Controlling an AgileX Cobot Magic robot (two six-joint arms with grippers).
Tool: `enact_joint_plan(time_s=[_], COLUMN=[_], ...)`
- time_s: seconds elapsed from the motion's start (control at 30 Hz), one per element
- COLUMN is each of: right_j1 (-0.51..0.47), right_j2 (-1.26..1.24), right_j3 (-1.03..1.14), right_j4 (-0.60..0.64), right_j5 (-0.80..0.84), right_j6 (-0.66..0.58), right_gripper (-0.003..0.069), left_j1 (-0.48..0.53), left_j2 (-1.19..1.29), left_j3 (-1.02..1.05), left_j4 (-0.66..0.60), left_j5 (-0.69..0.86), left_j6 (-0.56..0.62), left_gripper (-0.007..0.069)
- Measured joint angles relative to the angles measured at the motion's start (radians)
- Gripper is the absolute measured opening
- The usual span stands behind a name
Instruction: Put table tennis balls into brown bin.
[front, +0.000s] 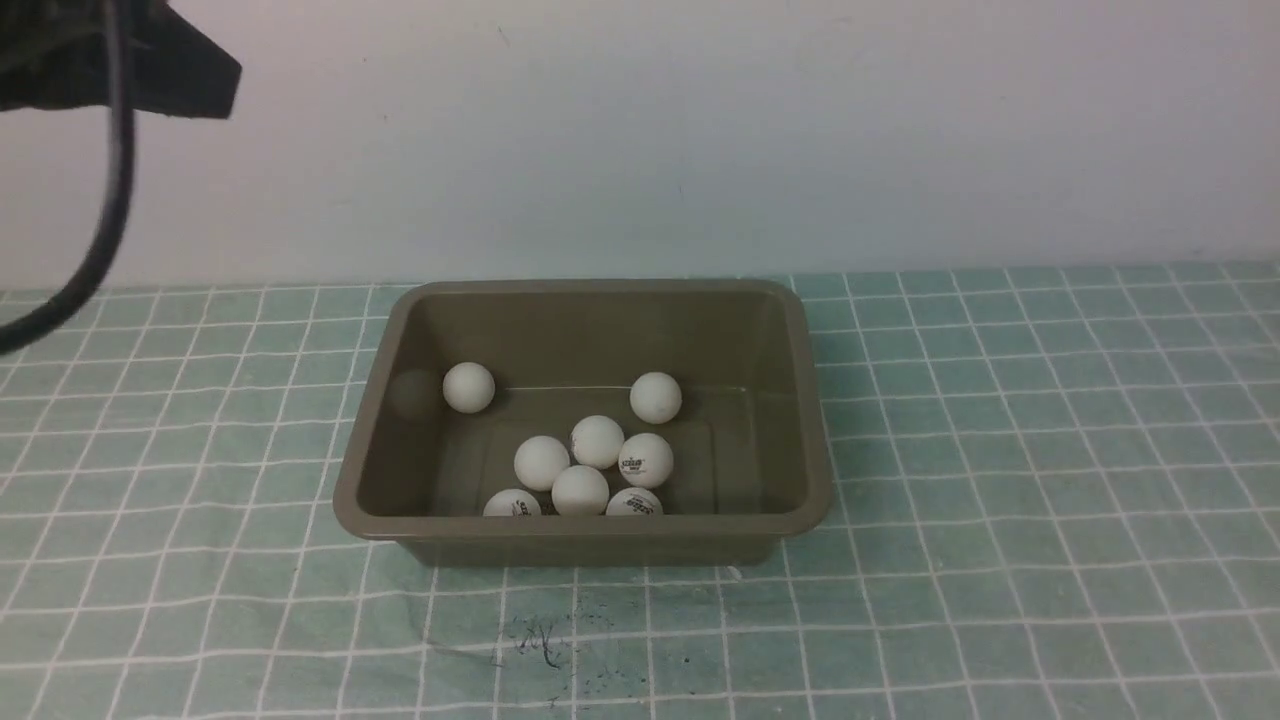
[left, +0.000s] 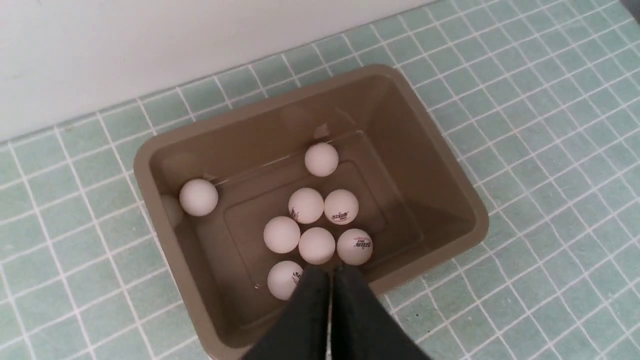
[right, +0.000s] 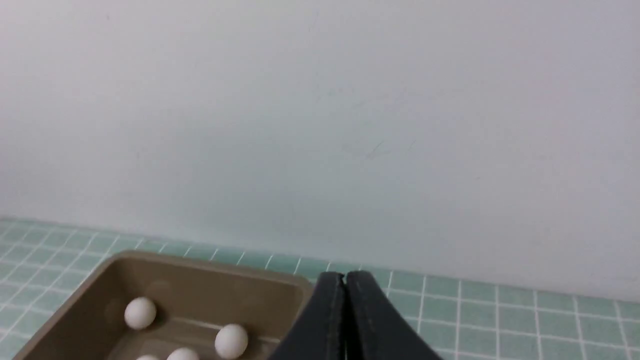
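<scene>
The brown bin (front: 585, 526) stands in the middle of the table, and several white table tennis balls (front: 597, 441) lie inside it. Most cluster near its front wall. One ball (front: 468, 387) rests at the back left and another (front: 656, 397) at the back right. In the left wrist view my left gripper (left: 332, 270) hangs high over the bin (left: 440, 125), shut with nothing in it, and all the balls (left: 316, 245) show below. My right gripper (right: 345, 276) is shut and empty, raised beside the bin's (right: 200, 262) right side.
A green checked cloth (front: 1000, 450) covers the table up to a pale wall (front: 700, 130). Part of my left arm (front: 150, 70) and its black cable (front: 110, 220) hang at the top left of the front view. Dark ink marks (front: 545, 640) stain the cloth before the bin.
</scene>
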Motion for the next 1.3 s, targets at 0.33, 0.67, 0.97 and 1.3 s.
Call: enact_joint_plan(time_s=[0.33,0.67,0.97,1.3], right_j1=[0.0,0.0,0.0,0.0], right_j2=[-0.529,-0.578,-0.578,-0.578], right_j3=[0.423,0.474,0.475,0.475], right_j4=[-0.068,-0.08,-0.08,-0.084], right_j5=[-0.333,-0.37,-0.37,-0.37], right_j6=[0.053,0.06,0.06,0.06], right_gripper=[-0.0013,-0.0015,-0.0015,-0.0015], left_j1=[0.0,0.0,0.0,0.0], left_j2=[-0.166,-0.442,-0.842,-1.006], left_j3=[0.0,0.235,0.657,0.779], left_j4=[-0.007,-0.025,-0.026,-0.029], left_j5=[0.003,-0.131,-0.383,-0.307], left_j6=[0.004,-0.023,-0.022,-0.023], left_gripper=[-0.0005,-0.0005,-0.0005,-0.0005])
